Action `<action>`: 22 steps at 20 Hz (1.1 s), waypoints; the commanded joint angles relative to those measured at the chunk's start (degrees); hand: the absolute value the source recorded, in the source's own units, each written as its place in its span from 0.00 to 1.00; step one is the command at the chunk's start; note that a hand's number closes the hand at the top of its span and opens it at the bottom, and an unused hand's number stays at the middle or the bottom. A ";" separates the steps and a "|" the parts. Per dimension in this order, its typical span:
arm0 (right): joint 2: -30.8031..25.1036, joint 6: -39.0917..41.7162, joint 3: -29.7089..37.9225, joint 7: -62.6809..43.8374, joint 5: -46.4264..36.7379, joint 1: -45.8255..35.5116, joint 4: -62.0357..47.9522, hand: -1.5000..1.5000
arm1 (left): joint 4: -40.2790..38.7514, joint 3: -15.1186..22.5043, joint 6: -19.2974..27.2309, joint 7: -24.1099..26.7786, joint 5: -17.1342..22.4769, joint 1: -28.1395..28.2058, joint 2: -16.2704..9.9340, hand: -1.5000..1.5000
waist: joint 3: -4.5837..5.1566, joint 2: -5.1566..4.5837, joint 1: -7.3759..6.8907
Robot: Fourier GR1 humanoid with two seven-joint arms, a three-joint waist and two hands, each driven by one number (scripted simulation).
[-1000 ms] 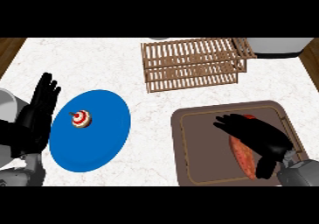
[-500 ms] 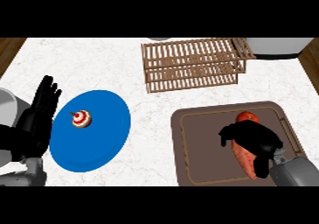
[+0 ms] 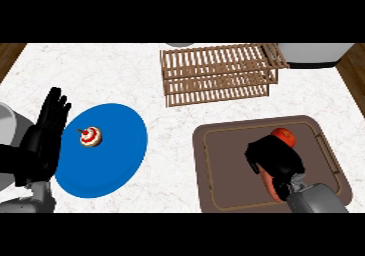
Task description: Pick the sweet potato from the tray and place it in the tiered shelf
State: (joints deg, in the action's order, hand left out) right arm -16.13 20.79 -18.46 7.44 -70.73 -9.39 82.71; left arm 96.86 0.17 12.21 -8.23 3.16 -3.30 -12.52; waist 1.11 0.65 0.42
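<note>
One sweet potato (image 3: 282,137) lies on the one brown tray (image 3: 214,165), at about four o'clock on the counter (image 3: 126,65). It runs lengthwise from a red apple at twelve o'clock toward the tray's lower edge at six, and only a strip along its left side shows. The right hand (image 3: 273,157) sits on top of its middle, fingers curled down over it and wrapped round it, so most of its body is hidden. A second ago this hand lay flatter and farther to five o'clock, with its fingers stretched across the sweet potato; now it is bunched up and closed on it, nearer the tray's centre, and more of the red apple shows above it. The sweet potato lies where it was on the tray.

One wooden tiered shelf (image 3: 218,75) stands at twelve o'clock, well apart from the tray. One blue plate (image 3: 111,160) lies at nine o'clock and bears one small red-and-white striped object (image 3: 90,137) near its upper left part. The left hand (image 3: 45,132) rests at the plate's left edge, fingers straight and pointing up toward twelve, holding nothing, much as before.
</note>
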 commanded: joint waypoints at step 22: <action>16.12 -16.05 -12.92 -72.05 13.79 -14.62 33.44 1.00 | 0.36 -1.77 -1.90 -2.16 0.32 -1.35 -1.64 0.50 | -1.07 -0.34 -0.47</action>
State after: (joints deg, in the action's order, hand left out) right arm -0.22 4.65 -32.19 -55.62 -53.96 -20.15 110.92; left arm 96.07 -0.22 11.85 -9.89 2.59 -5.08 -12.48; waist 0.08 0.32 -0.15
